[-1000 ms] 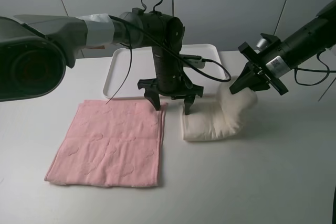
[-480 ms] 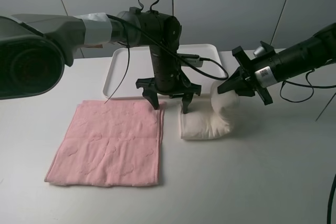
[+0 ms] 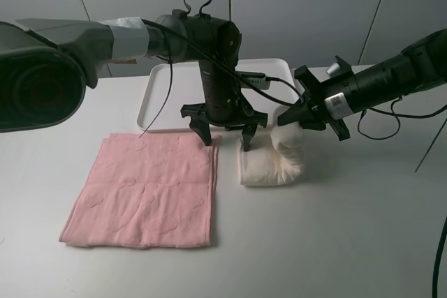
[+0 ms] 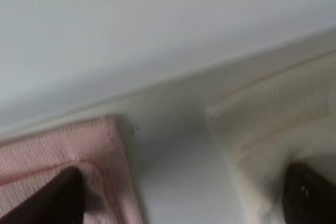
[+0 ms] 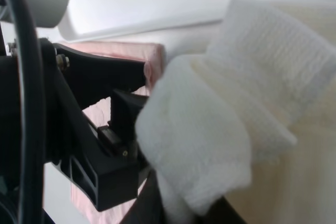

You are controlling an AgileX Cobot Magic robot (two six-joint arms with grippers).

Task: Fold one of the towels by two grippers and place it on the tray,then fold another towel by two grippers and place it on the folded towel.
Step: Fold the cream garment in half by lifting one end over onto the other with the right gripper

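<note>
Here, a white desk point(image 3: 349, 228) carries two towels side by side, in front of a white tray point(image 3: 162, 95). The pink towel point(image 3: 143, 190) lies flat and unfolded on the left. The cream towel point(image 3: 265, 162) sits just beside it on the right, partway through a fold and not yet on the tray.

The right gripper point(image 3: 295, 116) is pressed together on one edge of the cream towel. It holds that edge raised in a hump above the rest of the cloth, leaning toward the other arm.

The left gripper point(image 3: 228, 141) points straight down with its jaws spread wide, holding nothing. One fingertip appears to rest on the cream towel's opposite edge, probably to pin the cloth so it does not slide as the fold comes over. The other fingertip touches the pink towel's corner, seemingly only because the wide spread bridges the gap between the two towels.
</note>
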